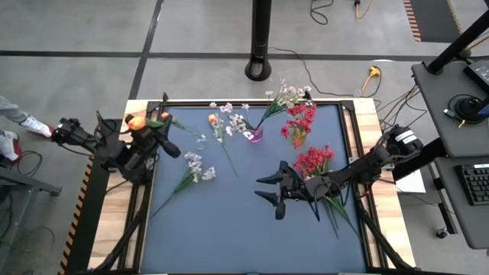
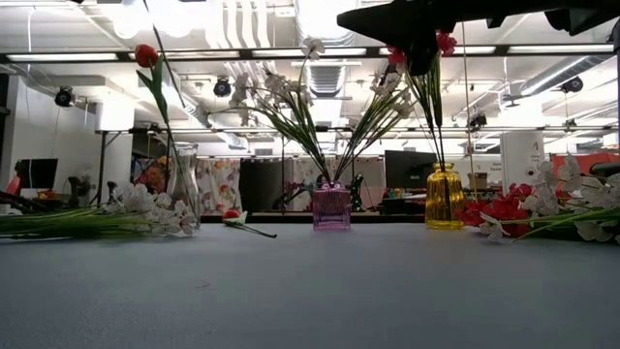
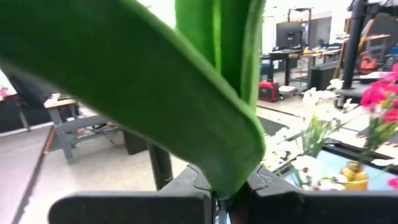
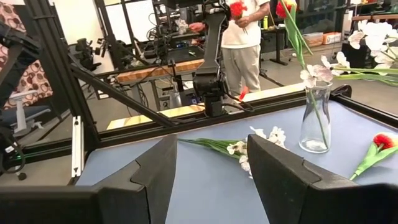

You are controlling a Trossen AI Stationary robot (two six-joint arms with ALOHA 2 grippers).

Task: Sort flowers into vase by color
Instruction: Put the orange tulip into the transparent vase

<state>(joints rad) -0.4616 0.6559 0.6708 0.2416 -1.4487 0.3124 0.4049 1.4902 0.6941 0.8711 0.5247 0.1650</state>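
Note:
My left gripper (image 1: 147, 128) is raised over the table's left edge, shut on an orange tulip (image 1: 137, 122). Beside it stands a clear glass vase (image 4: 316, 121), (image 2: 182, 184) with one tulip (image 1: 164, 116) in it. Another tulip (image 1: 212, 119) and white sprays (image 1: 192, 168) lie on the blue mat. A pink vase (image 1: 254, 135) holds white flowers and a yellow vase (image 1: 298, 137) holds red ones. My right gripper (image 1: 265, 189) hovers open over the middle of the mat with nothing between its fingers. Red flowers (image 1: 313, 160) lie on the mat by that arm. My left gripper pinches the tulip low on its stem, where a broad green leaf (image 3: 230, 174) wraps it, between its two fingers. The fingers point level. Leaf and stem rise from the fingers, and the flower is clear of the table. The bud is outside the wrist view.
A person in a white shirt (image 4: 242, 37) stands beyond the table's left side. A black pole base (image 1: 258, 70) stands behind the far edge. The mat's near edge is bare. Wooden strips and a dark frame edge the mat.

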